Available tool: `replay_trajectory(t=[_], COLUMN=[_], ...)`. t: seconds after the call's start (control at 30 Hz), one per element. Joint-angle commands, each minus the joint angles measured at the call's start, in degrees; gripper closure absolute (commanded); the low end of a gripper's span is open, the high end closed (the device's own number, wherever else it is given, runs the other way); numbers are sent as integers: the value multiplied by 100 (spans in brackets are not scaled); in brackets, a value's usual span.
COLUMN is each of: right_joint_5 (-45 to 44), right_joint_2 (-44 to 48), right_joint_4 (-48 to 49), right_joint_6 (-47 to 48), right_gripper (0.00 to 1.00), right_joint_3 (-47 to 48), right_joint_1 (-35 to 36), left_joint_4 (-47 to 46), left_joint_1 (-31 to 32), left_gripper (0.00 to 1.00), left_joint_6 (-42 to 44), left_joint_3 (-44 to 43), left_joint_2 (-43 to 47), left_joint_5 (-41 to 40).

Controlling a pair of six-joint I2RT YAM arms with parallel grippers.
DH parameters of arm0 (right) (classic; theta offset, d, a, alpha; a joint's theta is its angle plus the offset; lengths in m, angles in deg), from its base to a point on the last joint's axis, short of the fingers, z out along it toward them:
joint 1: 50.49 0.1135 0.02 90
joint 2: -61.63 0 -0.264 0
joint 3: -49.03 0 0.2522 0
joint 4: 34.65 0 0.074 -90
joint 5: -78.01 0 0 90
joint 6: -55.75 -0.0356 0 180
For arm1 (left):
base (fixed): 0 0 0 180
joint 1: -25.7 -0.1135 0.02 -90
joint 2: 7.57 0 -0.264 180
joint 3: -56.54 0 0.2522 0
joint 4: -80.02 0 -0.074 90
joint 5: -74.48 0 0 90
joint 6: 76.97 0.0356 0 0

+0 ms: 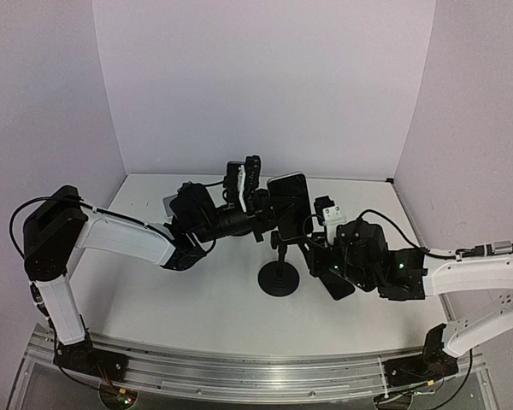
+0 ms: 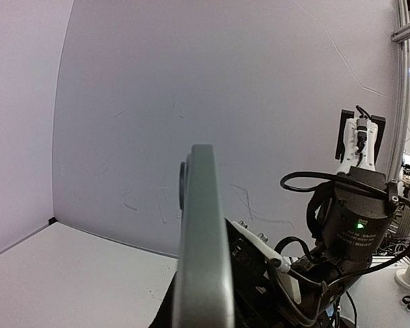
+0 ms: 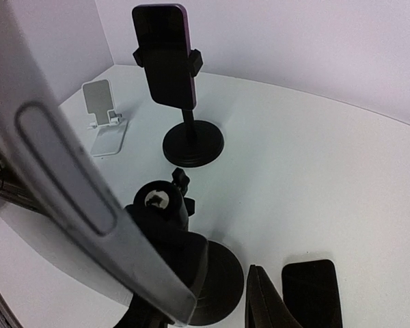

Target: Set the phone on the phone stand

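Phone was held upright over the head of the phone stand, which stood about midway between the left and right edges of the tabletop. Left gripper was seen clamped on the phone's left side (slab edge-on in its wrist view). Seating in the stand could not be told. Right gripper was poised just right of the stand's pole; it was partly open; whether its opening was changing could not be judged.
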Motion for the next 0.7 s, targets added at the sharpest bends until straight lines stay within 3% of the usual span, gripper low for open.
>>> replay_trajectory(t=[0.0,0.4,0.67], right_joint_5=[69,211,129], right_joint_2=[-4,-187,-278], right_joint_4=[246,292,234], right_joint_6=[-17,-174,-319], right_gripper=[68,94,100], right_joint_3=[-25,13,210], right_joint_1=[-58,-98,-84], left_joint_4=[-440,43,350], left_joint_1=[-55,-138,-154], left_gripper=[100,100,100], left_joint_6=[82,387,806], left_joint_3=[-314,-290,-452], left_joint_2=[-21,29,-38], left_joint_5=[151,-4,-99])
